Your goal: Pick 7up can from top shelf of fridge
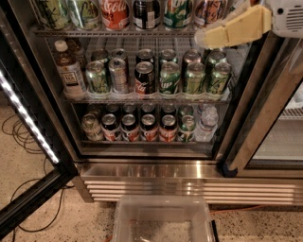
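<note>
Yellowish plastic marks the gripper [202, 38], which reaches in from the upper right with its tip level with the front rail of the top shelf [113, 33] of the fridge [156, 171]; whether it is spread or pressed together I cannot tell. Just above that tip a can [208, 8] stands on the shelf, right of the green 7up can [177, 10], its top cropped
</note>
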Robot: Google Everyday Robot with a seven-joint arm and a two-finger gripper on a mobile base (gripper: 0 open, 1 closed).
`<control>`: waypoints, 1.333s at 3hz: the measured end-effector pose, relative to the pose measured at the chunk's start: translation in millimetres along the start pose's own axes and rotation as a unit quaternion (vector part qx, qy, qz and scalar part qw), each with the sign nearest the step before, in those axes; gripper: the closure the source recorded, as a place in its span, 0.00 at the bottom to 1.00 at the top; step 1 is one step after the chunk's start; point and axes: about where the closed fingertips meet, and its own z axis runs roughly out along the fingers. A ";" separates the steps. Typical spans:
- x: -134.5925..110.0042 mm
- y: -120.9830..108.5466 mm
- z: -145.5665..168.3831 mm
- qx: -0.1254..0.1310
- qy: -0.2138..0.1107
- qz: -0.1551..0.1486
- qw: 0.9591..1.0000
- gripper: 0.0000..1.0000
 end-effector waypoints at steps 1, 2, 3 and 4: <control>3.6 21.0 42.3 0.034 0.028 0.017 0.999 0.00; 1.4 8.6 46.7 0.065 0.022 0.032 0.997 0.00; 1.5 8.4 46.7 0.066 0.022 0.032 0.997 0.00; 9.7 -22.2 48.1 0.092 0.024 0.046 0.994 0.00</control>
